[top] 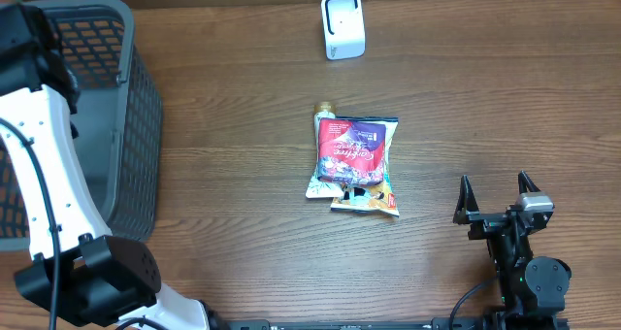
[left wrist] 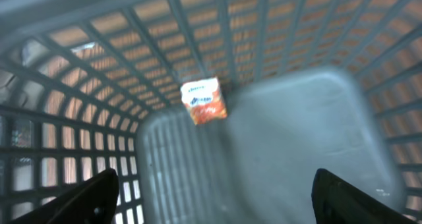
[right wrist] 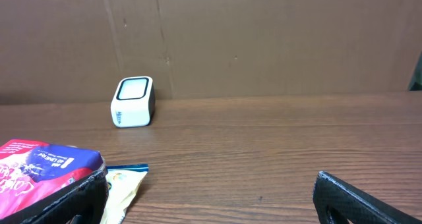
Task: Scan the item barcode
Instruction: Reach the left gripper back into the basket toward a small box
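Observation:
A white barcode scanner stands at the back of the table, also seen in the right wrist view. A red and purple snack bag lies mid-table on top of a yellow-white bag. My right gripper is open low over the table to their right, nothing between its fingers. My left gripper is open over the inside of the grey basket. A small orange and white packet lies on the basket floor, apart from the fingers.
The grey mesh basket fills the table's left side, with the white left arm reaching over it. A brown cardboard wall runs behind the scanner. Bare wood lies between the bags and the right edge.

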### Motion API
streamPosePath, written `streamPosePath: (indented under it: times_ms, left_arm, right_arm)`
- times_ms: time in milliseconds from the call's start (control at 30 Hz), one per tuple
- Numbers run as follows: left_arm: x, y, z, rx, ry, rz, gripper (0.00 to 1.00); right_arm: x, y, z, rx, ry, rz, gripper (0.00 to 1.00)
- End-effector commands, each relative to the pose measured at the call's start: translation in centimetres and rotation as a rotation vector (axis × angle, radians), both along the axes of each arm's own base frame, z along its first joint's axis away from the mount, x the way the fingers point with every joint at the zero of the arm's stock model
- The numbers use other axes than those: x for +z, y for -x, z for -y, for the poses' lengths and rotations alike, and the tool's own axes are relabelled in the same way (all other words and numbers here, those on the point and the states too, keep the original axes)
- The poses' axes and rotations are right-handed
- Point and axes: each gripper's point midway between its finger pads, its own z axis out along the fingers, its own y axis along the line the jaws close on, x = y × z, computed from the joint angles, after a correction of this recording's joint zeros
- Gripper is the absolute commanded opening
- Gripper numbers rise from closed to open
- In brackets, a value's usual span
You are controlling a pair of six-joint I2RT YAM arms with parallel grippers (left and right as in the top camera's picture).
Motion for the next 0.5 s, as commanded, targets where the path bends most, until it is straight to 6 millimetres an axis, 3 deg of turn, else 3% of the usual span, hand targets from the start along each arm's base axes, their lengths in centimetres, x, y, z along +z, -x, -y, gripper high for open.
streamPosePath:
  times_ms: [0, 133, 300, 467]
  left_arm:
    - [-3.3, -0.2, -1.0, 0.045, -0.033, 0.002, 0.91]
    - [-7.8, -1.0, -1.8, 0.024, -0.061, -0.005, 0.93]
    - [-10.5, -0.3, -2.8, 0.041, -0.066, -0.007, 0.92]
    - [-12.4, 1.8, -4.9, 0.109, -0.058, -0.001, 0.90]
  right_arm:
    - [-0.3, 0.0, 0.0, 0.003, -0.004, 0.000, 1.00]
    - [-0.2, 0.0, 0.0, 0.003, -0.004, 0.000, 1.00]
    - [-0.2, 0.0, 0.0, 0.003, -0.004, 0.000, 1.00]
    - [-0.2, 0.0, 0.0, 0.003, -0.004, 0.000, 1.00]
